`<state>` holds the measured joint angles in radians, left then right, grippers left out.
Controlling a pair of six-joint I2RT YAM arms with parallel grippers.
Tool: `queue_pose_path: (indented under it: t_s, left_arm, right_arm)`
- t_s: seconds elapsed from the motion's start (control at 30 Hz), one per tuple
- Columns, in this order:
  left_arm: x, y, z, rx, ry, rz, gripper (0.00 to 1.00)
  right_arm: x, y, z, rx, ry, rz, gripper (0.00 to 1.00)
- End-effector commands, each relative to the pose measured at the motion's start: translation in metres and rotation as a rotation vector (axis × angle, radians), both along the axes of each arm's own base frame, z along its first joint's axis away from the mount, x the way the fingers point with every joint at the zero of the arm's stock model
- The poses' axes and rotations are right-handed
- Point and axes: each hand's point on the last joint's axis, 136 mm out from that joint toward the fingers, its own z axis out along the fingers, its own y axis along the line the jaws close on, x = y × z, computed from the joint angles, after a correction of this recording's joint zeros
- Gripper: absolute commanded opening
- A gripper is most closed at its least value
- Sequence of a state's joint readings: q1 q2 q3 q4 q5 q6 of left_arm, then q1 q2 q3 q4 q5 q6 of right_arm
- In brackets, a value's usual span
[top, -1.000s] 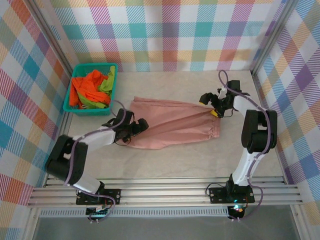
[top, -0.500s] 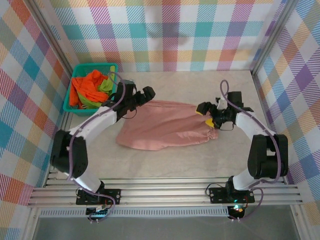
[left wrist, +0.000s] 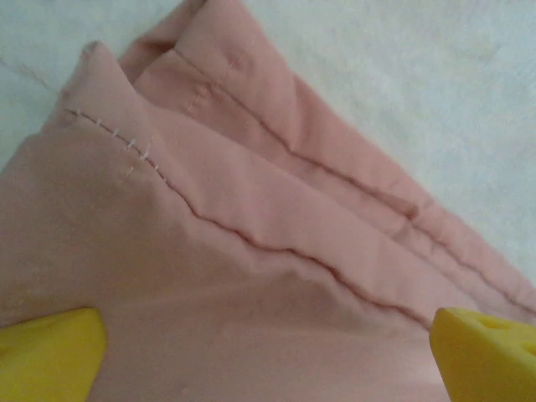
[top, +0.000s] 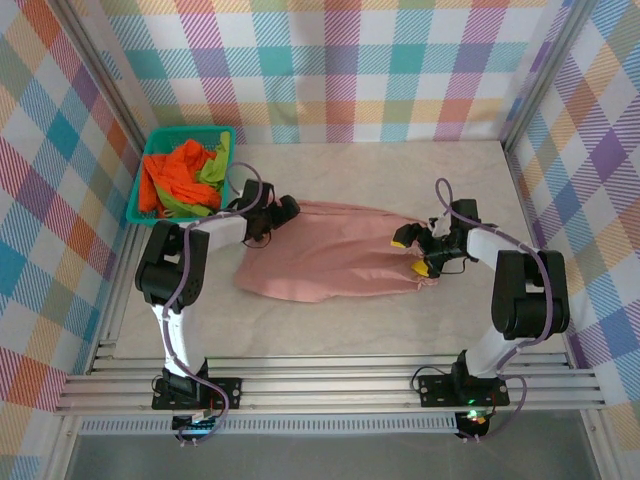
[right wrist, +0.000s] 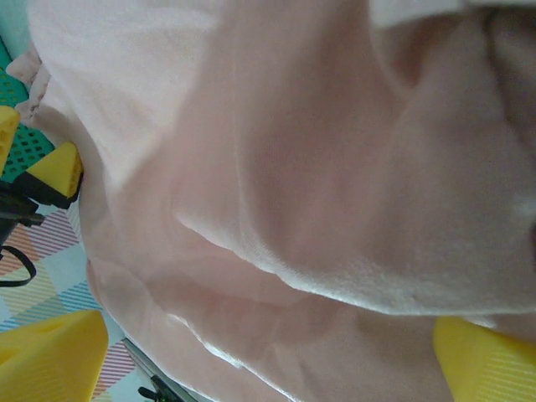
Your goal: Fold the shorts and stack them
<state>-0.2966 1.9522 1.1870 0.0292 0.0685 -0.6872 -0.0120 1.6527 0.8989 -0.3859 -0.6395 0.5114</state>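
Left gripper [top: 284, 208] has dropped onto the dusty pink fabric shorts [top: 330, 255] at their far-left hem, right gripper [top: 412, 253] at the gathered end; both gape wide and empty, so a regrasp for folding looks likely.

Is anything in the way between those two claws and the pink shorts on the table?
Nothing visible is. The left gripper sits at the far left corner of the pink shorts and the right gripper at their right end, both with fingers open right at the cloth.
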Motion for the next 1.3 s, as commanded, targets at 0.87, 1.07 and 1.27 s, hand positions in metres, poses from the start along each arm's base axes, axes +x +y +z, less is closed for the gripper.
queue_pose_path:
  t_s: [0.87,1.07,1.27]
  left_arm:
    - [-0.164,-0.042,0.03,-0.089,-0.012,-0.26,1.0]
    - [-0.183,-0.024,-0.005,-0.022,0.043,-0.235,1.0]
    - [-0.194,-0.013,-0.024,0.014,0.075,-0.221,1.0]
  right_arm:
    - [0.023,-0.082,0.007,-0.574,-0.071,0.222,0.87]
    - [0.028,-0.079,-0.016,-0.546,-0.023,0.262,0.74]
    - [0.034,-0.061,-0.025,-0.434,-0.009,0.285,0.74]
